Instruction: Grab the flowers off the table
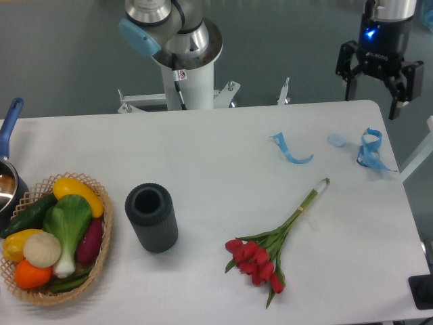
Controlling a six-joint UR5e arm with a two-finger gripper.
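The flowers (267, 252) lie flat on the white table (216, 156), right of centre near the front. The red buds point to the front and the tied green stems run up and right to about the table's middle right. My gripper (373, 95) hangs open and empty above the table's far right corner, well behind and to the right of the flowers. Its two dark fingers (396, 101) point down and stand wide apart.
A dark grey ribbed cylinder (151, 217) stands left of the flowers. A wicker basket of vegetables (54, 240) sits at the front left, with a blue-handled pot (8, 169) behind it. Blue ribbon scraps (291, 150) (369, 150) lie at the back right. The robot base (186, 68) stands behind the table.
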